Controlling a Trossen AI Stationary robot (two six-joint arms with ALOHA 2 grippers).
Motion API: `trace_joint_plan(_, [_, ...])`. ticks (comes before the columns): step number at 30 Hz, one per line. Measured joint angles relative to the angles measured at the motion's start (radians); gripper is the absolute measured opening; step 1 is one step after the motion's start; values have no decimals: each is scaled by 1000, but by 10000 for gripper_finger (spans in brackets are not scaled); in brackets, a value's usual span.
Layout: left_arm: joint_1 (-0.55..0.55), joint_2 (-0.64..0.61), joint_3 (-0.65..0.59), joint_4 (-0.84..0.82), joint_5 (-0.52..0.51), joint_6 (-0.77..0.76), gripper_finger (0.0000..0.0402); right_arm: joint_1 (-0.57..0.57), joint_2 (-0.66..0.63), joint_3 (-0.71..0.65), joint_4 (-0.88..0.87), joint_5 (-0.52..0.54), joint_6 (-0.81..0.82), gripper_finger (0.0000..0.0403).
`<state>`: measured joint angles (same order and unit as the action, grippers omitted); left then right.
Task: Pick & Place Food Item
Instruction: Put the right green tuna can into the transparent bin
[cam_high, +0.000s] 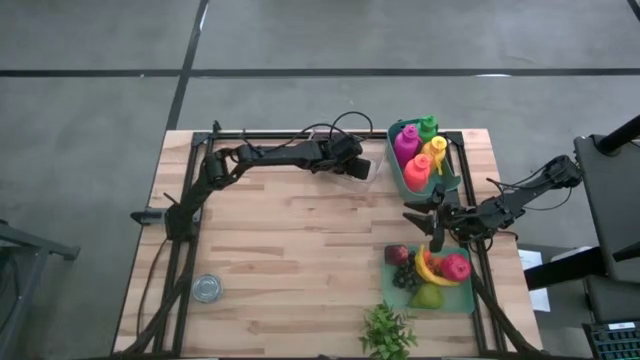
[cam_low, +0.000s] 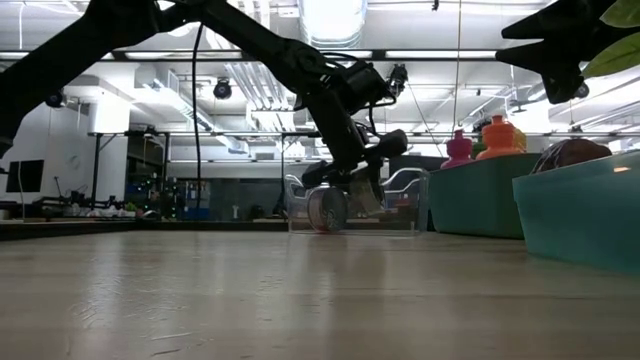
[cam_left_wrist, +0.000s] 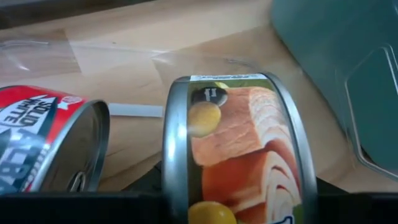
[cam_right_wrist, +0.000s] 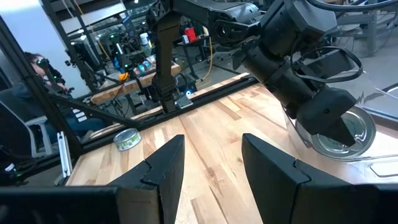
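The left gripper (cam_high: 358, 168) clamps a salmon can (cam_left_wrist: 233, 152) inside the clear bin (cam_high: 372, 165), a red-labelled can (cam_left_wrist: 46, 143) beside it; the right gripper (cam_right_wrist: 211, 163), parted and empty, hovers near the fruit tray (cam_high: 452, 302).

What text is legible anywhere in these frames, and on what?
"SOLID WHITE", cut off by the picture's edge, on the red can.
Salmon can in the left gripper: picture label only, its small print unreadable.
Can on the table: too small to read.
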<state>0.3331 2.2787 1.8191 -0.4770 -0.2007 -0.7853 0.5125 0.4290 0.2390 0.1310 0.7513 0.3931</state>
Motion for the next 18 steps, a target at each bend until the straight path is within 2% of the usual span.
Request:
trace_joint_plan(11, [3,-2,0,1,0,0,237,0,0,0,0,0,0,157])
trace_joint_plan(18, [3,-2,0,1,0,0,263,0,0,0,0,0,0,157])
